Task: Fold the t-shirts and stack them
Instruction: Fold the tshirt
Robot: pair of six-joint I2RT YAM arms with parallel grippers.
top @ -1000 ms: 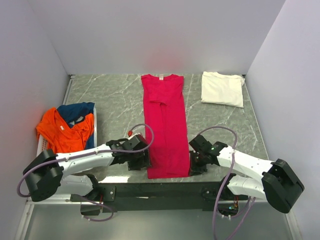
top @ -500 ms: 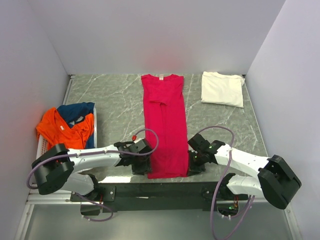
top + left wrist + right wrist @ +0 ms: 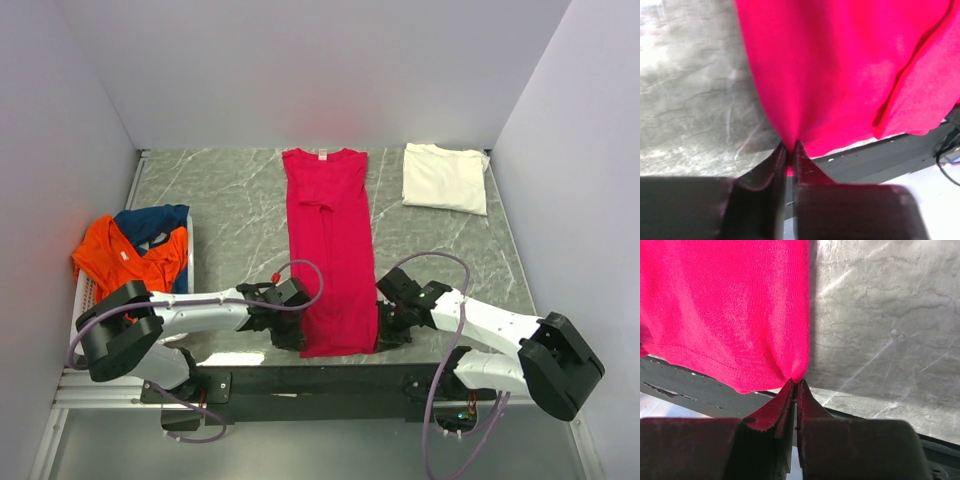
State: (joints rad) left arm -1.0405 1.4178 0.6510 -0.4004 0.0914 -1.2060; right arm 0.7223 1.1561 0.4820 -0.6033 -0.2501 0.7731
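Grey marbled surface (image 3: pixel 230 200) lay between plain pale walls. At its left edge stood a white slatted basket (image 3: pixel 86 291) holding a crumpled orange t-shirt (image 3: pixel 130 262) with a navy t-shirt (image 3: pixel 150 222) bunched behind it. A crimson-pink t-shirt (image 3: pixel 330 240) stretched lengthwise down the middle, folded into a narrow strip, its white neck label (image 3: pixel 323 153) at the far end. A cream-white t-shirt (image 3: pixel 444 178) sat folded at the far right, well apart from it. The left gripper (image 3: pixel 790 147) was clenched on the near left corner of the crimson hem, and the right gripper (image 3: pixel 796 384) pinched the near right corner, both at the surface's near edge.
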